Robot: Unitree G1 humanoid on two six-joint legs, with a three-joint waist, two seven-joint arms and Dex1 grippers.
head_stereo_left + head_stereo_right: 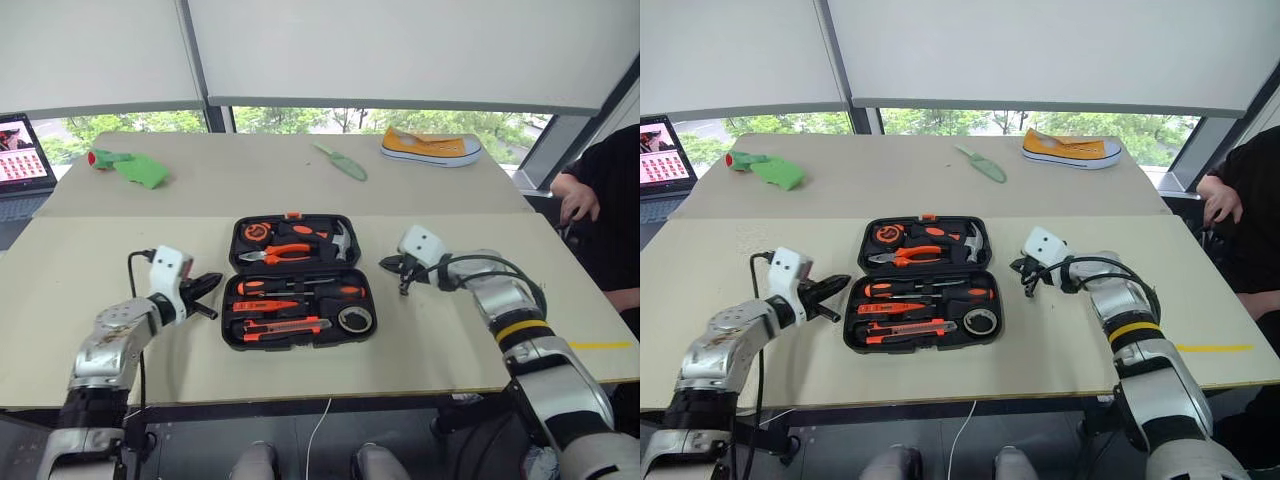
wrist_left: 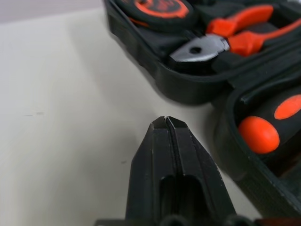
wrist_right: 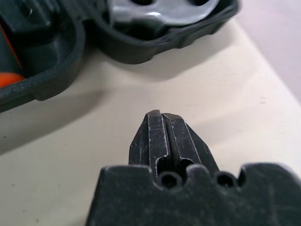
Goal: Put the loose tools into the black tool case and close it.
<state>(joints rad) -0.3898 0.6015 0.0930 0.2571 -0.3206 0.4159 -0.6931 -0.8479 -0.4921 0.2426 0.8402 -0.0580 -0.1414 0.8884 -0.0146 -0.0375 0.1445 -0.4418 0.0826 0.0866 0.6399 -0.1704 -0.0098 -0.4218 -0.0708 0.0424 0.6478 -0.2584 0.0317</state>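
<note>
The black tool case (image 1: 298,280) lies open on the tabletop (image 1: 80,290). Its far half holds pliers (image 1: 278,252), a hammer (image 1: 340,241) and a tape measure (image 1: 257,232); its near half holds two screwdrivers (image 1: 300,287), a utility knife (image 1: 286,328) and a tape roll (image 1: 355,319). The left claw (image 1: 208,283) and right claw (image 1: 392,264), both pressed together and empty, sit just beside the case's left and right edges.

Head views look down over the open black tool case (image 1: 300,280); wrist views sit close beside its edges.

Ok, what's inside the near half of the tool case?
In the black tool case: two screwdrivers, a tester screwdriver, a utility knife, a tape roll. The slots beneath them are covered.
</note>
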